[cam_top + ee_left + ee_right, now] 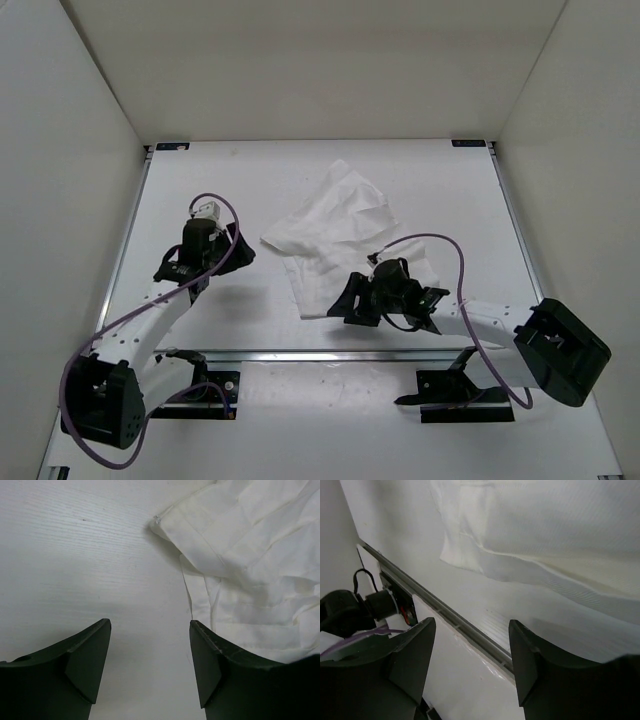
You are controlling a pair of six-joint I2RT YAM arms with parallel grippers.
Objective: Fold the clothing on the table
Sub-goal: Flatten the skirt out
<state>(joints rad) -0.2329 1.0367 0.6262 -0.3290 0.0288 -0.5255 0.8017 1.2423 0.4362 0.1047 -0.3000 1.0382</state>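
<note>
One clothing, long axis far-to-near; two grippers, jaws apart, empty: left gripper left of it, right gripper at its near edge.

room around the clothing
bare table left and behind it; upright walls close three sides.

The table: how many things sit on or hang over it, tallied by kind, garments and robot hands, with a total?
White garment: 1
Robot hands: 2 (left hand, right hand; both open, holding nothing)
Total: 3
</note>
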